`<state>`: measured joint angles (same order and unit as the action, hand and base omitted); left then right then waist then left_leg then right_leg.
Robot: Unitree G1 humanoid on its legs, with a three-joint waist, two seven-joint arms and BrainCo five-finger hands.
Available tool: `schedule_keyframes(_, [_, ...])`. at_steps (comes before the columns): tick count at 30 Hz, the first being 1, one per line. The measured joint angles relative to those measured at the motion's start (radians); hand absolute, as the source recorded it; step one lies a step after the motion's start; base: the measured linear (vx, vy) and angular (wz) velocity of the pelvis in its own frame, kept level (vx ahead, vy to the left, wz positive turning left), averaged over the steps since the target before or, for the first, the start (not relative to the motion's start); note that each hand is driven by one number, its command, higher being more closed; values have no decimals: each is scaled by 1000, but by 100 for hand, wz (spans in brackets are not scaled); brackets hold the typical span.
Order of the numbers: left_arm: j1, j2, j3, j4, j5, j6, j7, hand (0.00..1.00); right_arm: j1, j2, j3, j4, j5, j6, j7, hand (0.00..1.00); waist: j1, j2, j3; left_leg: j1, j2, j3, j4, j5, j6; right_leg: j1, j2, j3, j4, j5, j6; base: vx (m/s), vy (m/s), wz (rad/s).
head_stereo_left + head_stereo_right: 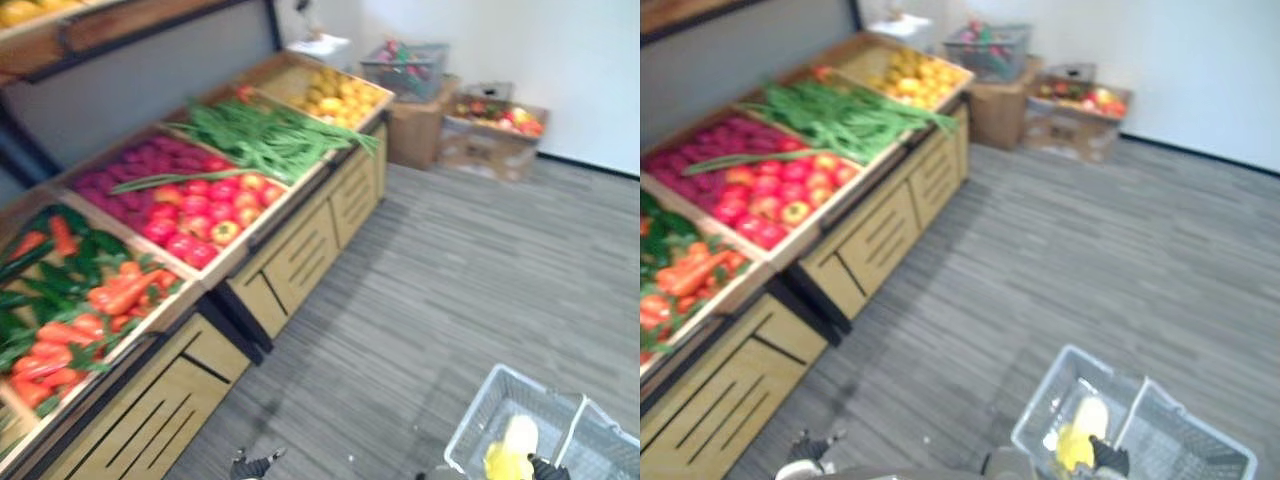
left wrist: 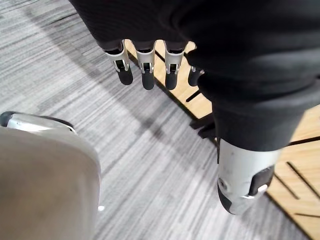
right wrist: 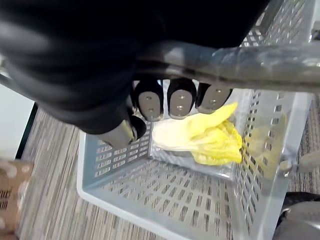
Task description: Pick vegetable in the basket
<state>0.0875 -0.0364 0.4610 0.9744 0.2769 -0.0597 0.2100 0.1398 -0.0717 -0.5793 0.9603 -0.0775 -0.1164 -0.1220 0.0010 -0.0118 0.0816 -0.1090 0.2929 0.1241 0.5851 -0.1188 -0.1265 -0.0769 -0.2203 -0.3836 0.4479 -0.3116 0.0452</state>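
Note:
A grey wire basket hangs low at my right side over the floor. A pale yellow leafy cabbage lies on its bottom, seen too from the head. My right hand is shut on the basket's handle, its fingers curled round the bar. Low at my left side, my left hand hangs open and empty above the floor beside the wooden stand. The stand's bins hold carrots with cucumbers, red tomatoes and long green beans.
The wooden produce stand runs along the left, with purple produce and yellow fruit in farther bins. Cardboard boxes of produce and another wire basket stand by the back wall. Grey floor stretches to the right.

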Motion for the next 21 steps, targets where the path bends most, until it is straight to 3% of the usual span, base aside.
schedule_keyframes(2, [-7, -4, -4, 0, 0, -2, 0, 0, 7, 0, 6, 3, -1, 3, 0, 100, 1, -1, 0, -39, 0, 126, 18, -19, 21, 55, -16, -59, -39, 5, 10, 107, 29, 99])
schedule_keyframes(4, [-12, -12, -4, -7, 0, -4, 1, 0, 8, 2, 18, 2, -3, 4, 1, 100, 2, 4, 0, -88, -11, 306, -95, -1, 47, 96, -22, -139, -83, 18, 32, 71, 116, 98])
schedule_keyframes(6, [-15, -11, -4, 3, 1, -3, 1, 0, 9, 2, 11, 3, -3, 4, 1, 100, 2, 3, -2, -89, -34, 369, -192, 0, 78, 102, -25, -165, -84, 21, 42, 98, 195, 80])
schedule_keyframes(8, [-18, -8, -3, -1, 0, -7, 1, 0, -6, 28, 1, 1, -3, 3, 2, 100, 3, -23, -3, -73, -105, 356, -296, 14, 99, 104, -47, -156, -114, 40, 72, 114, 195, 73])
schedule_keyframes(9, [-26, -2, 5, -5, -1, -8, 1, 0, -19, 37, 3, 2, -5, 4, 8, 100, 20, -33, 4, -75, -121, 355, -301, 18, 105, 112, -51, -155, -141, 49, 83, 104, 130, 30])
schedule_keyframes(13, [-19, 12, 9, -6, 3, -6, 1, 0, -32, 42, 35, 1, -42, 1, 25, 100, 32, -30, 8, -42, -133, 358, -307, 17, 107, 169, -43, -128, -210, 96, 93, 61, 59, 3])
schedule_keyframes(17, [-16, 47, -44, 32, 4, -3, 1, 0, -44, 25, 44, 23, -43, -8, 38, 100, 29, -31, 1, -32, -162, 336, -392, 18, 105, 142, -45, -107, -194, 113, 100, -13, 5, 4])
schedule_keyframes(19, [-13, 56, -76, 48, 5, -3, 1, 0, -64, -6, 41, 39, -43, -7, 38, 100, 28, -22, 0, -19, -185, 325, -441, 18, 106, 66, -79, -74, -38, 124, 81, -45, 63, 6])
schedule_keyframes(21, [-12, 84, -126, 67, 4, 0, -2, 0, -74, -28, 38, 37, -42, -4, 34, 100, 26, -14, 4, 16, -188, 301, -486, 40, 100, -47, -103, 15, 199, 217, -39, -9, 107, 22])
